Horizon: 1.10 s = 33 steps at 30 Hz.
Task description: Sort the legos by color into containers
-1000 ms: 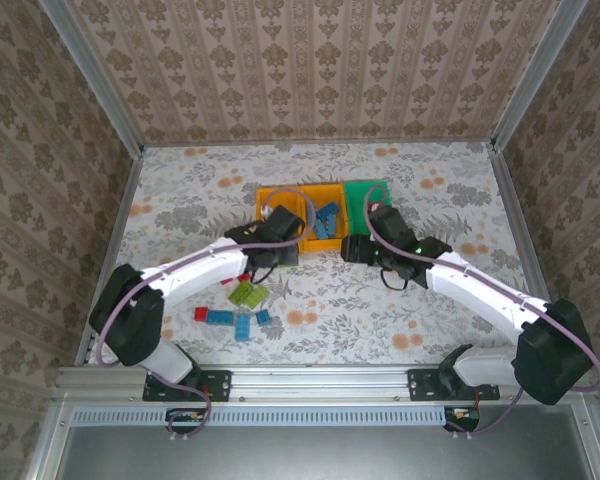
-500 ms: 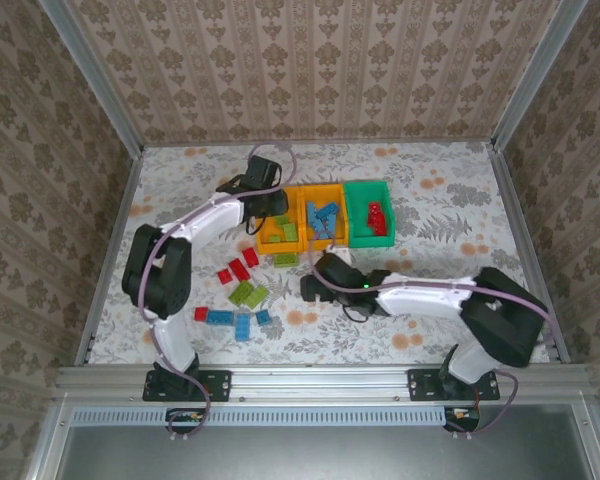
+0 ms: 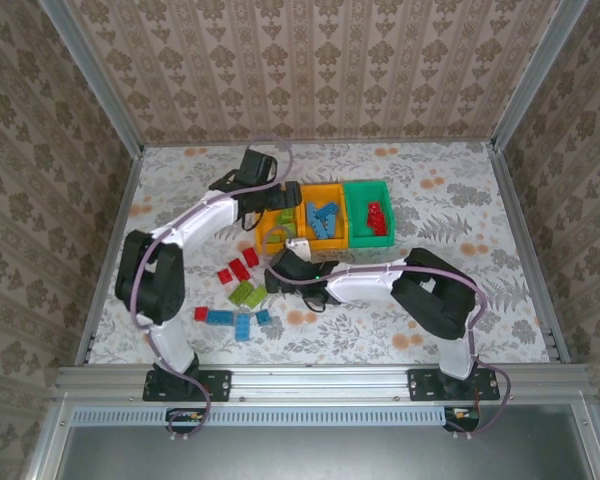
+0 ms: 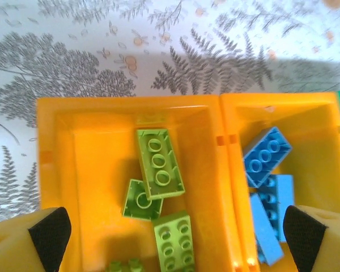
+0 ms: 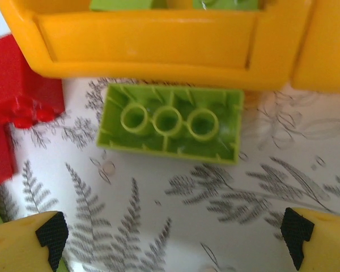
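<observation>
**Both grippers open, sorting part done**

Your left gripper (image 4: 175, 238) hangs open over the orange-yellow plastic bin (image 4: 54, 158) holding lime green studded bricks (image 4: 158, 164). Your right gripper (image 5: 173, 238) stands open above an upturned lime brick (image 5: 170, 123) on the floral bench (image 5: 215, 209), just beside that bin. Blue bricks (image 3: 323, 220) lie in the middle bin (image 3: 325, 241), red ones (image 3: 376, 216) in the green bin (image 3: 370, 240).

Bright, even light, a soft shadow beyond the containers (image 4: 130, 103) — right wrist view slightly blurred.
</observation>
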### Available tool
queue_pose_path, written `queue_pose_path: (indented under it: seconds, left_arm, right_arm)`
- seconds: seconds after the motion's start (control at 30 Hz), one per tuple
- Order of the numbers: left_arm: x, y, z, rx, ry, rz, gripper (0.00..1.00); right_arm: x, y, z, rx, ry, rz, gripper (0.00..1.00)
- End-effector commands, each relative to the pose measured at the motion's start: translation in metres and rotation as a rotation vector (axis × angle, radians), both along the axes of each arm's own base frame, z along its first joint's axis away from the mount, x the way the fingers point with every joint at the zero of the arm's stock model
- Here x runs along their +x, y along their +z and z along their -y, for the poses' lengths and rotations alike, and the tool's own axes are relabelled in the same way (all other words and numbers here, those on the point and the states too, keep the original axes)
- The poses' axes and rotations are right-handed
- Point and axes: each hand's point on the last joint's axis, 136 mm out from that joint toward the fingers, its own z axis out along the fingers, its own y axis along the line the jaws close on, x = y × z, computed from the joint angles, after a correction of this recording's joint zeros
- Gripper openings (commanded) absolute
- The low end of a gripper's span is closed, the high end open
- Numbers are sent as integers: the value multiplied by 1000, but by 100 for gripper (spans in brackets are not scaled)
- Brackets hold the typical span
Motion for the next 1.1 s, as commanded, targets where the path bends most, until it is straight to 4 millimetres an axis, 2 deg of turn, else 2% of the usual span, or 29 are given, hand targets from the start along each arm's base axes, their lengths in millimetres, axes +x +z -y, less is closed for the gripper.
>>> queue_pose_path:
  seconds: [0.0,0.07,0.23,0.3,0.37,0.53,0.67,0.87,0.97,1.07]
  left_arm:
    - [-18,27,-23,6,28,46,100]
    - [-31,31,-34,11,40,53,100]
    - [-62,24,-65,48,90,46,100]
    - [-74,18,-74,44,107,37,100]
    - [-81,11,-93,44,152,24,100]
    - [-101,-4,-113,67,192,-3,100]
    - [-114,-17,-127,75,238,-32,100]
    - [-136,-32,-148,76,299,-68,100]
    - [-148,-39,-152,80,313,-101,100]
    - [-161,-51,-148,55,314,-160,100]
  right_arm:
    - [15,-3,1,-60,-33,30,100]
    - [22,-8,-1,-64,-46,19,99]
    - [36,-19,3,-89,-68,8,93]
    - [40,-21,4,-88,-63,7,87]
    - [43,-23,4,-94,-50,2,80]
    - [44,-23,-2,-105,0,0,63]
    - [38,-22,1,-122,21,-14,50]
    - [18,6,-1,-61,110,-31,47]
    - [8,28,-7,-16,180,-36,47]
    - [7,55,-11,8,230,-26,47]
